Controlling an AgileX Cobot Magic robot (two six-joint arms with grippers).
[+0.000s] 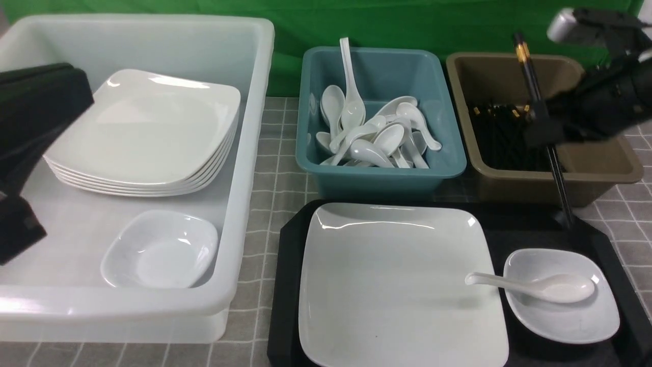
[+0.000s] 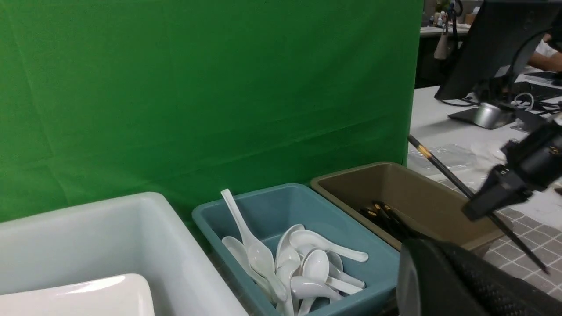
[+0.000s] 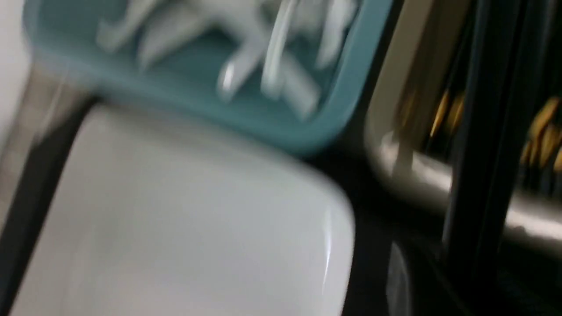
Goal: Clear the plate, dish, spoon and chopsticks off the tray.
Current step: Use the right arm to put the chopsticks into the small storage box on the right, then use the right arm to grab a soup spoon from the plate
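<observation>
Nearer than the right end effector (image 1: 542,133), the large white square plate (image 1: 397,280), small white rounded-square dish (image 1: 570,323) and glossy white soup spoon (image 1: 555,288) lie on the black rectangular tray (image 1: 514,224). That end effector pinches the thin black chopsticks (image 1: 528,76), steeply tilted, tips at the tray's far edge. The left end effector (image 1: 19,229) is pressed together. Only the front view shows dish and spoon.

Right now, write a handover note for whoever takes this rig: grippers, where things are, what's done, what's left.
Left gripper: shut, holding nothing visible.
Right gripper: shut on the chopsticks, steeply tilted beside the brown tub, lower tips near the far right corner of the tray.
Plate and dish sit on the tray; spoon lies in the dish, handle over the plate's edge.
Done: chopsticks lifted. Left: put them away, then clear spoon, dish, plate.
</observation>
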